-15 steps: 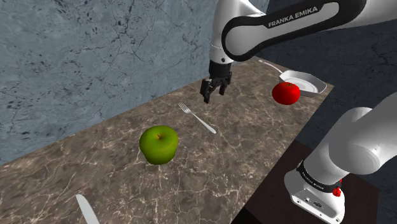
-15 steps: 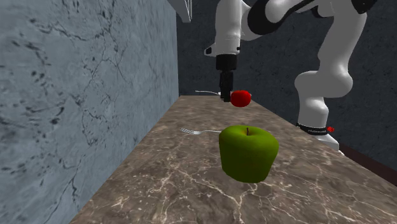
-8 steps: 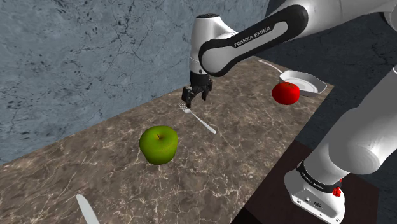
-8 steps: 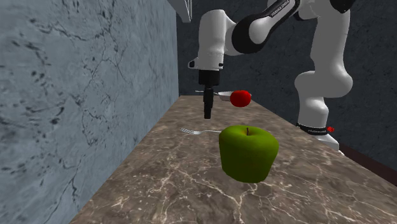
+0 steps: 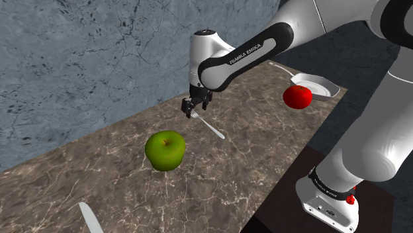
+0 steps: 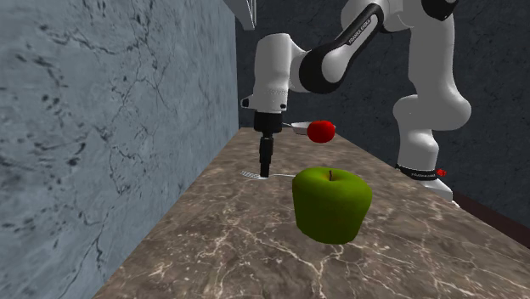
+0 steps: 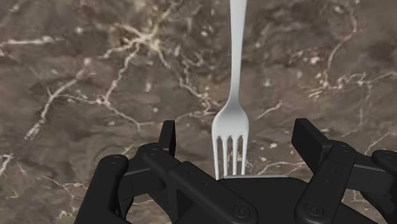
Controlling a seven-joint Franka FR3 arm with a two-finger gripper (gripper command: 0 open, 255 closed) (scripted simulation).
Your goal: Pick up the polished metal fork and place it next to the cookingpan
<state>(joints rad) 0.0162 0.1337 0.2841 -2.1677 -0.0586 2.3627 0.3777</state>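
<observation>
Fork (image 7: pixel 231 123) tines-first between the spread-apart jaws, apparently untouched, flat on the marble counter (image 7: pixel 95 76).

The gripper (image 5: pixel 191 110) is sliding toward the shoulder view's left and dropping lower, coming down close over the tined end of the fork (image 5: pixel 211 126).

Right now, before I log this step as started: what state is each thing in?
fork: lying flat on the counter, not gripped
pincer: open, fingers either side of the fork's tines
green apple: upright, stem up
red fruit: resting beside the pan
pan: upright on the counter
knife: lying flat
</observation>
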